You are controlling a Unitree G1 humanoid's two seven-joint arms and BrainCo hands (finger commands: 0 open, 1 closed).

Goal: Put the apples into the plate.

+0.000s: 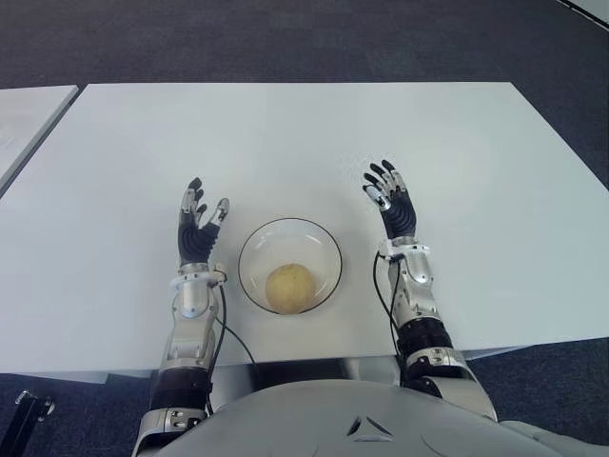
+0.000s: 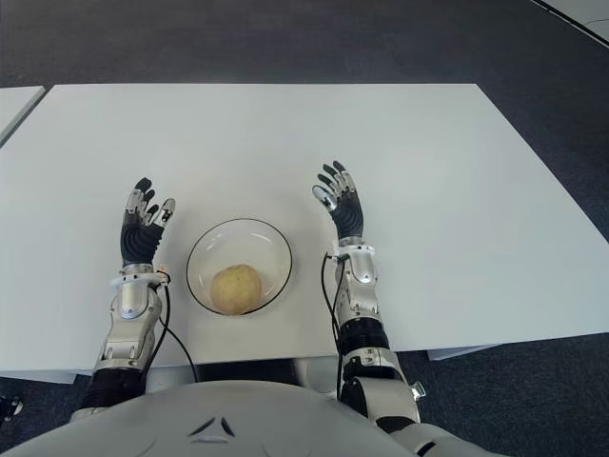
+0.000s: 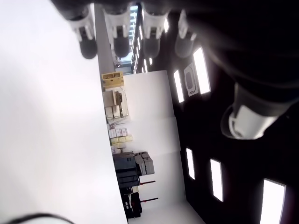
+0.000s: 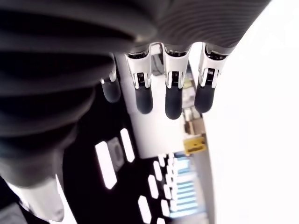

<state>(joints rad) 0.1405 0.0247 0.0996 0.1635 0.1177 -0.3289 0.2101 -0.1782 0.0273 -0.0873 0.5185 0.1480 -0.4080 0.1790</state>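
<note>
One yellowish apple (image 1: pixel 289 287) lies inside the clear glass plate (image 1: pixel 258 244), near its front side, on the white table (image 1: pixel 304 143). My left hand (image 1: pixel 199 227) is just left of the plate, palm facing inward, fingers spread and holding nothing. On the plate's right, my right hand (image 1: pixel 389 200) is held the same way, fingers straight and empty. Both wrist views show extended fingertips (image 3: pixel 121 32) (image 4: pixel 172 95) with nothing in them.
The table's front edge (image 1: pixel 314 362) runs just above my torso. A second white table (image 1: pixel 24 119) stands at the far left, with a gap of dark carpet (image 1: pixel 285 38) beyond both.
</note>
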